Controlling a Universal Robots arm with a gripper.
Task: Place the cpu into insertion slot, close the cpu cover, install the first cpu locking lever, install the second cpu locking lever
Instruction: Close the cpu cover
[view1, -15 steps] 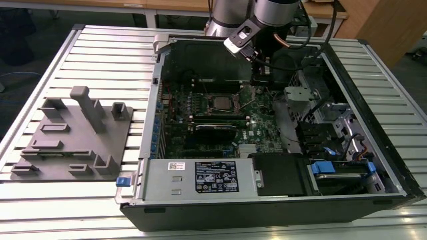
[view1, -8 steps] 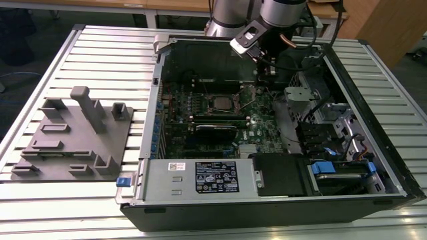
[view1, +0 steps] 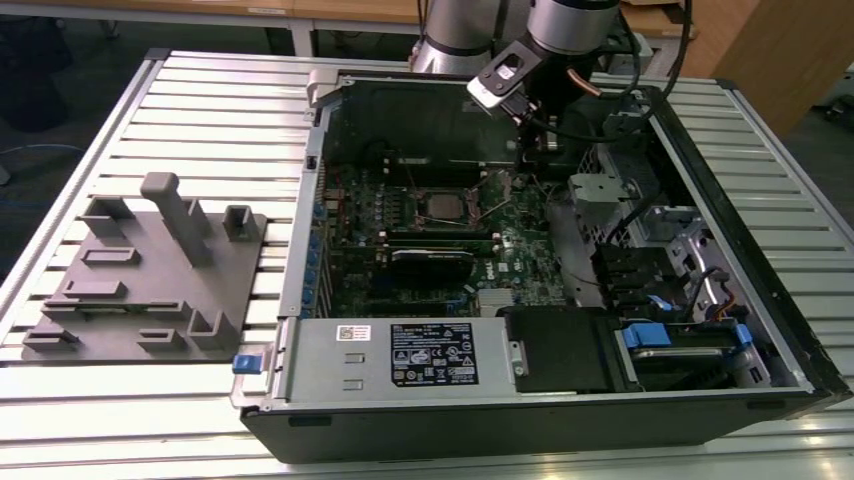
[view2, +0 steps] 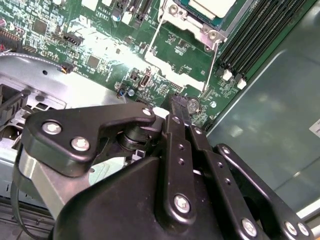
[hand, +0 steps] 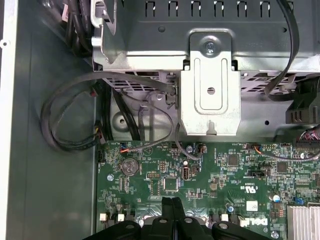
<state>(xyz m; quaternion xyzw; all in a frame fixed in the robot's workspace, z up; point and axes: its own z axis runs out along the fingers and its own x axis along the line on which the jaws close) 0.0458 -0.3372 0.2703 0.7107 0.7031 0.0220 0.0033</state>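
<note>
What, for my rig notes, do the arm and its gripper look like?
The arm is a silver-grey tube trailing black cables. A small silver-and-black camera box sits at its wrist. The gripper is matte black: flat jointed link bars pinned with silvery screws, narrowing to a slim tip.

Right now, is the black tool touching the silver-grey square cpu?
Apart: the second wrist view shows green circuit board between the tool and the cpu.
</note>
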